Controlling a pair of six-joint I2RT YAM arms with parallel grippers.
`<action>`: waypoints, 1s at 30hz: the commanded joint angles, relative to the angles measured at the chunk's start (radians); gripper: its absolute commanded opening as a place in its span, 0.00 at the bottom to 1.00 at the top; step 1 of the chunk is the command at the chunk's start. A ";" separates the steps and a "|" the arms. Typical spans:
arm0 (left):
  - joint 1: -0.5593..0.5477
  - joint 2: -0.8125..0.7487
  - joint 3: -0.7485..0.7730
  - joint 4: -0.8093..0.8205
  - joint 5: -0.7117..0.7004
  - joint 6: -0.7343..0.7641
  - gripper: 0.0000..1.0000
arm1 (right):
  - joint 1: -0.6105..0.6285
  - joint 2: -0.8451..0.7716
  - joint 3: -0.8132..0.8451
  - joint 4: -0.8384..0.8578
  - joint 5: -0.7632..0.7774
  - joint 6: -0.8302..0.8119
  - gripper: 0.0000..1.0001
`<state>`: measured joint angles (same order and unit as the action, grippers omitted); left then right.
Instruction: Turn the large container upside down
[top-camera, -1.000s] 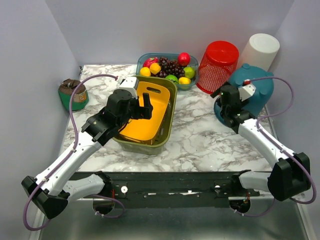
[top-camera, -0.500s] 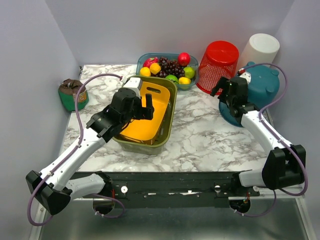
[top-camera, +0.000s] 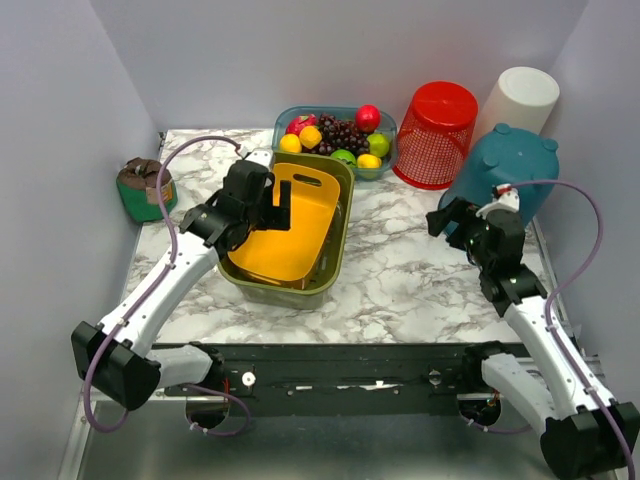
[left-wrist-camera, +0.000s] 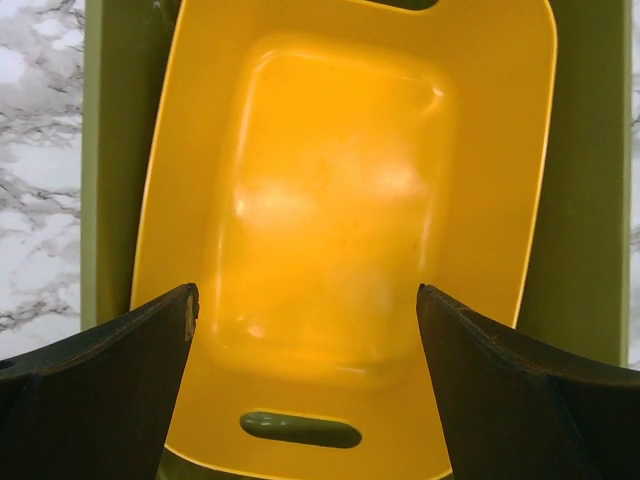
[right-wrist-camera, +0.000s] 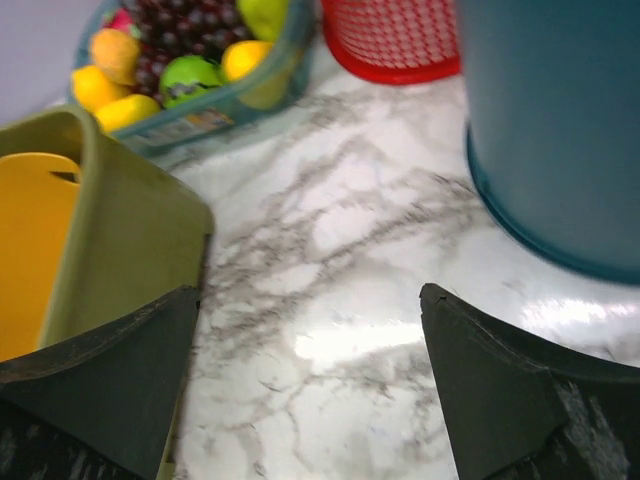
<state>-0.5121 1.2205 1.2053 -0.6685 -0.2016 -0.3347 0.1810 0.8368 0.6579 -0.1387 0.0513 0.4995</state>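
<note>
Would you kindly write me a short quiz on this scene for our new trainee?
1. True or false: the yellow tub sits inside the green bin.
2. Which one hovers over the tub: A left gripper, B right gripper?
3. Fill in: the basket beside the fruit tray is ___ in colour.
Key: 1 true; 2 A; 3 red.

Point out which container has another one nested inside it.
The olive bin: the yellow tub sits nested in it. No other container here holds one.
</note>
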 joint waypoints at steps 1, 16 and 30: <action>0.035 0.037 0.051 -0.032 -0.002 0.066 0.99 | -0.011 -0.053 -0.050 -0.125 0.192 0.004 1.00; 0.096 0.122 0.036 0.014 0.045 0.223 0.99 | -0.060 0.378 0.198 -0.068 -0.032 -0.026 1.00; 0.173 0.246 0.037 0.099 0.171 0.227 0.99 | -0.045 0.059 0.091 0.025 -0.298 0.149 1.00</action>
<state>-0.3550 1.4292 1.2350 -0.6197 -0.1089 -0.0975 0.1318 0.9062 0.7052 -0.0967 -0.1658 0.6220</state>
